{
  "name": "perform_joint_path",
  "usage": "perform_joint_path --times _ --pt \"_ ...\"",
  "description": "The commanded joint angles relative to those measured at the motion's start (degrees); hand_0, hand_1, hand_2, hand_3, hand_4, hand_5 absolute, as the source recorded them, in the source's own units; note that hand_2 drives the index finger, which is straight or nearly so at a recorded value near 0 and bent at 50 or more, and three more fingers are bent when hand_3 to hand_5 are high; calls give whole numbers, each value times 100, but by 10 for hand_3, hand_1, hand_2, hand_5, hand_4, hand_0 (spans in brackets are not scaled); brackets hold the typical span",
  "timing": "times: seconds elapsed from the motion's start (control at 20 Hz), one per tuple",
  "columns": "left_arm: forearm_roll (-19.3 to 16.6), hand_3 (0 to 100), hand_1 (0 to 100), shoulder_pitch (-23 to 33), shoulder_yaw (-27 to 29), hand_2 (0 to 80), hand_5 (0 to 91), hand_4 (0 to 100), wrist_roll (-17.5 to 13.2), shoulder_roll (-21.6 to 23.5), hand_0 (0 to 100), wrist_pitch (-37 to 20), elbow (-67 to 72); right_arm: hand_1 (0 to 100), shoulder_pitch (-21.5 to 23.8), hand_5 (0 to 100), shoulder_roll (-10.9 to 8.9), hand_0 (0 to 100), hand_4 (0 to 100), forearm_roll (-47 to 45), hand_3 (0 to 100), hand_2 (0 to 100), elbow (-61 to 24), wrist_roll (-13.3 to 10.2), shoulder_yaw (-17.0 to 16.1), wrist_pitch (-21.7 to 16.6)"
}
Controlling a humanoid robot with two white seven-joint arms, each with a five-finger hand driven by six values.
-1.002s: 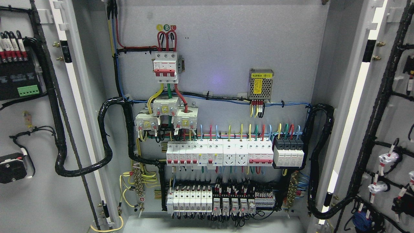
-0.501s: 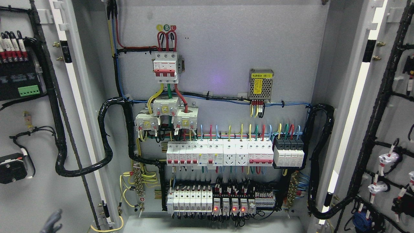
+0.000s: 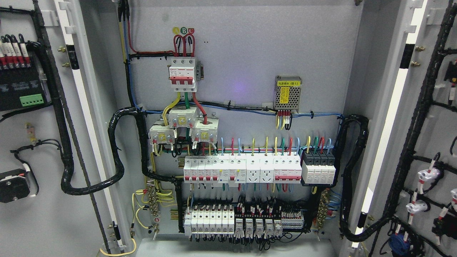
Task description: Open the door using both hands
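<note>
Both cabinet doors swung wide: left door at 9 o'clock, right door at 3. Breaker panel exposed centre. Neither hand in frame, so grip state unknown.

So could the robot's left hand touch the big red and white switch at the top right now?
Probably not yet: no hand is in view. But both doors, left door and right door, stand open, so nothing blocks the switch.

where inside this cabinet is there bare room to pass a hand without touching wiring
Bare back panel between the top breaker and the mesh power supply. The cabinet floor is bare too. Crowded: the breaker rows and relay row below.
</note>
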Motion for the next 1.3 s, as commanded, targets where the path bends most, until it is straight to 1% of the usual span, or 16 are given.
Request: perform_joint_path --times 0.0,0.1,0.2,0.25,0.3,0.35,0.4,0.45,0.55,0.65,0.75,0.85,1.0,1.1,1.15,1.25 --pt "-152 0 0 -187 85 0 0 0 36 -779 0 -4862 4833 0 -859 0 832 0 0 442 0 0 5150 -14 533 8" --pt "-143 0 0 -328 113 0 0 0 27 -770 0 -4809 5898 0 -1369 0 1052 0 0 442 0 0 6557 -32 533 16" --pt "-151 0 0 -346 148 0 0 0 27 -779 0 -4722 6664 0 -1748 0 1254 0 0 442 0 0 7588 -93 524 34" --pt "-160 0 0 -346 235 0 0 0 18 -779 0 -4599 6937 0 -1819 0 1290 0 0 442 0 0 7844 -250 498 78" --pt "-169 0 0 -346 349 0 0 0 9 -770 0 -4363 7131 0 -1820 0 1290 0 0 442 0 0 7882 -513 454 261" --pt "-169 0 0 -346 428 0 0 0 1 -770 0 -3969 7255 0 -1820 0 1290 0 0 442 0 0 7882 -846 411 541" --pt "-160 0 0 -338 525 0 0 0 0 -761 0 -3417 7308 0 -1820 0 1290 0 0 451 0 0 7882 -1171 410 857" --pt "-152 0 0 -329 709 0 0 0 0 -770 0 -2724 7300 0 -1820 0 1281 0 0 469 0 0 7882 -1366 419 1147" --pt "-160 0 0 -302 1078 0 0 0 -17 -770 0 -1187 7265 0 -1811 0 1281 0 0 774 0 0 7882 -1482 428 1666" --pt "-152 0 0 -311 1115 0 0 0 -17 -805 0 273 7256 0 -1811 0 1273 0 0 1345 0 0 7882 -1535 410 2263" --pt "-151 0 0 -381 1071 0 0 0 -17 -840 0 1400 7230 0 -1811 0 1281 0 0 1672 0 0 7865 -1762 401 2896" --pt "-151 0 0 -469 1053 0 0 0 -17 -840 0 2228 7212 0 -1846 0 1290 0 0 1699 0 0 7795 -1982 401 3276" --pt "-178 0 0 -478 1036 0 0 0 -8 -858 0 2933 7203 0 -1881 0 1299 0 0 1734 0 0 7706 -2149 410 3680" --pt "-178 0 0 -478 1036 0 0 0 -17 -875 0 3022 7203 0 -1881 0 1325 0 0 1761 0 0 7671 -2421 410 3883" --pt "-178 0 0 -478 1036 0 0 0 -8 -875 0 3022 7203 0 -1881 0 1334 0 0 1796 0 0 7662 -2527 401 3901" --pt "-187 0 0 -478 1036 0 0 0 -8 -884 0 3031 7203 0 -1881 0 1395 0 0 1805 0 0 7662 -2581 401 3910"
